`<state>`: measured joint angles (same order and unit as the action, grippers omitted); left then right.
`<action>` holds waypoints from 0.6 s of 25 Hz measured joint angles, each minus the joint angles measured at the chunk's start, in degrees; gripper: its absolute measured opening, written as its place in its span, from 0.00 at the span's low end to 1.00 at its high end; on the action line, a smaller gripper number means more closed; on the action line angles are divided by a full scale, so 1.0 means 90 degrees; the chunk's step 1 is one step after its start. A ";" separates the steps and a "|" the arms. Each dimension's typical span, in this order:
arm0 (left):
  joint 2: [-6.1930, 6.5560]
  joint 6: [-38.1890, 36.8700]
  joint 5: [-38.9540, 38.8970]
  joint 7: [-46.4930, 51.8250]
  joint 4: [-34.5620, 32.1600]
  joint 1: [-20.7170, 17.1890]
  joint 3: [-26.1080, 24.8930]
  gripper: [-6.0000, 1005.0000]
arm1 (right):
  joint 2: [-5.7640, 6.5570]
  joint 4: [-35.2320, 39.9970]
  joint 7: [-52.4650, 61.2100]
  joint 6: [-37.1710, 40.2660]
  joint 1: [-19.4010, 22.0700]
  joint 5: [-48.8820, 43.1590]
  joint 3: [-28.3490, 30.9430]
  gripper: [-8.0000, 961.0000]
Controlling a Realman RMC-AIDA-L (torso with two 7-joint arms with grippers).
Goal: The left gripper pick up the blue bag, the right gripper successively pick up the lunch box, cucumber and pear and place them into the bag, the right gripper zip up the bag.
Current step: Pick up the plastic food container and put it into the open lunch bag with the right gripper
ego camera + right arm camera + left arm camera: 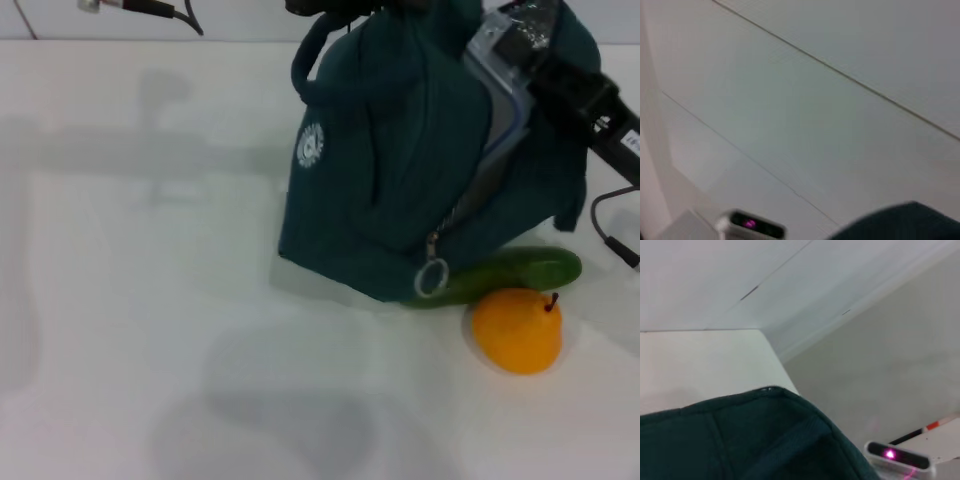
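I see the blue bag (400, 170) with an unreadable round white logo (311, 146); right pincer (545, 60) holds the lunch box (500, 70) at its opening; the left pincer's state I cannot tell.

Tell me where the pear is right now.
In the head view the pear sits on the table's right side, just in front of the cucumber, near the blue bag.
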<state>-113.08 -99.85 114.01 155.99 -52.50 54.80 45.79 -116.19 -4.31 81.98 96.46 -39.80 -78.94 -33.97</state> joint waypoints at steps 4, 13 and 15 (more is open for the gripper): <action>0.0013 -0.0006 -0.0074 -0.0047 0.0005 -0.0026 0.0000 0.05 | 0.0001 -0.0002 0.0016 -0.0187 -0.0080 -0.0088 -0.0020 0.11; 0.0085 0.0005 -0.0081 -0.0252 0.0271 -0.0020 0.0000 0.06 | 0.0003 0.0230 0.0163 -0.0188 -0.0302 -0.0440 -0.0386 0.11; 0.0085 0.0007 -0.0081 -0.0278 0.0271 -0.0021 0.0002 0.06 | 0.0003 0.0324 0.0152 -0.0164 -0.0300 -0.0446 -0.0506 0.11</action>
<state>-112.32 -99.78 113.28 153.49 -50.07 54.61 45.81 -116.17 -1.39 83.35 94.98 -42.51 -82.96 -38.52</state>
